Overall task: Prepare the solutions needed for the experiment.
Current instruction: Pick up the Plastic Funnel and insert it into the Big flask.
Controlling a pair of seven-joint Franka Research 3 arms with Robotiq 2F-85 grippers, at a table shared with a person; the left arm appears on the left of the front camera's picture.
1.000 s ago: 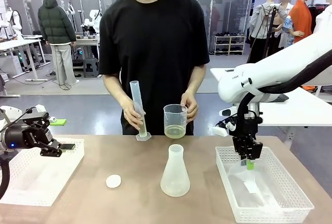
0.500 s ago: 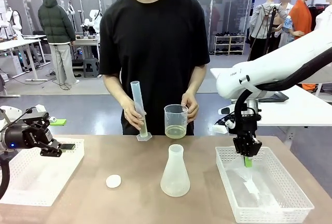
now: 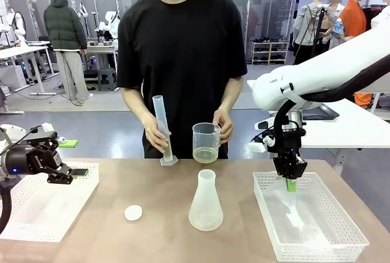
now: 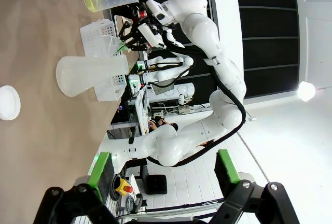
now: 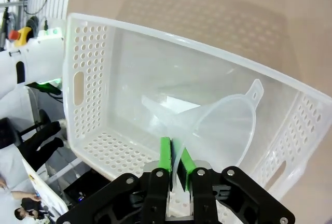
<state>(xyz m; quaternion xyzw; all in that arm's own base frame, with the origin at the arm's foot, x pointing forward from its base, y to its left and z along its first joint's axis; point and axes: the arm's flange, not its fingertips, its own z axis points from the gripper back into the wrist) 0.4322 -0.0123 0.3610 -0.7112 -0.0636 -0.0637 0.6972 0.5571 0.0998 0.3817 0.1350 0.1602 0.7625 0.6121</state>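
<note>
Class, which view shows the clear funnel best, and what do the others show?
Right wrist view: the funnel, rim and spout clear, pinched by the right gripper in the basket. Front view gives a faint pale shape under that gripper; left wrist view, too far to tell.

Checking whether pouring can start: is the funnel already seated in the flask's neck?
No: the funnel is clamped at its rim by the right gripper at the white basket, apart from the flask.
</note>
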